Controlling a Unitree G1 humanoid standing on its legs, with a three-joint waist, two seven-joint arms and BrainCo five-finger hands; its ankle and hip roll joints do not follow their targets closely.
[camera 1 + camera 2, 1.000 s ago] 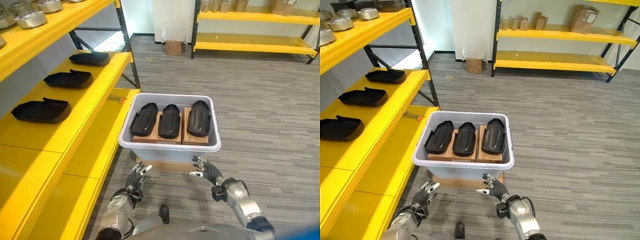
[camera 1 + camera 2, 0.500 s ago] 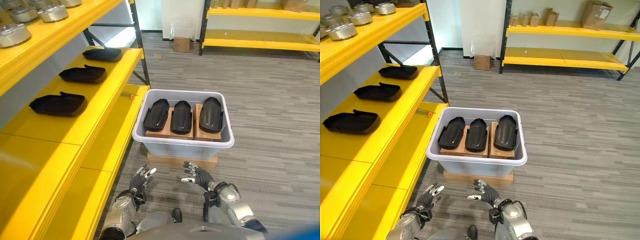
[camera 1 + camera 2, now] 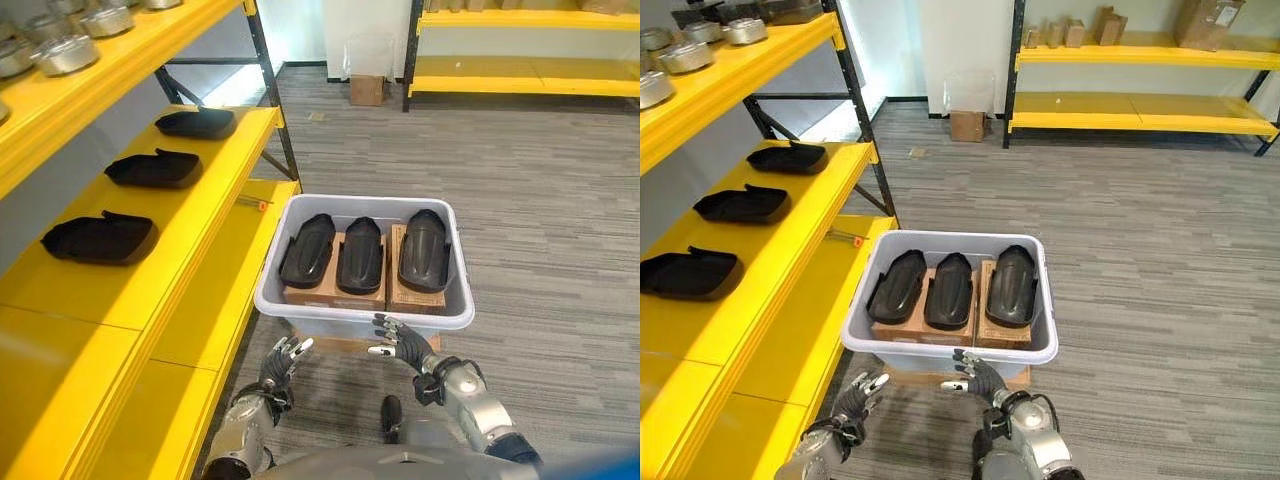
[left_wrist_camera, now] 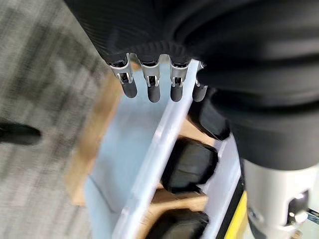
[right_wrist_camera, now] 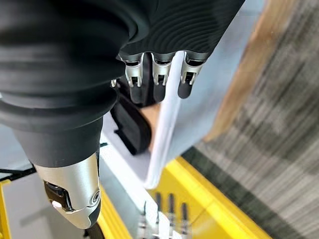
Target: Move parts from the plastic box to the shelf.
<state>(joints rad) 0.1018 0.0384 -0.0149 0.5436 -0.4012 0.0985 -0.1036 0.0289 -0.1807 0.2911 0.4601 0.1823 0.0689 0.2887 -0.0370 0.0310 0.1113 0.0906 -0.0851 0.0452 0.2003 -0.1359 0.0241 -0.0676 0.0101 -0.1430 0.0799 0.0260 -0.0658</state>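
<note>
Black moulded plastic parts (image 3: 361, 254), three in number, lay in the grey plastic box (image 3: 300, 312) while three more sat on the yellow shelf (image 3: 190, 215); left robot hand (image 3: 283, 359) and right robot hand (image 3: 400, 341) hovered empty, fingers spread.

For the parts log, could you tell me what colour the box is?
The box is pale grey, clearest in the left eye view.

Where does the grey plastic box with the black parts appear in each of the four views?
Left eye view: plastic box at centre, beside the yellow shelf.
Right eye view: box at lower centre.
Left wrist view: its pale rim runs past the fingers.
Right wrist view: its rim likewise.
Shared landmark: black parts lying on cardboard.
</note>
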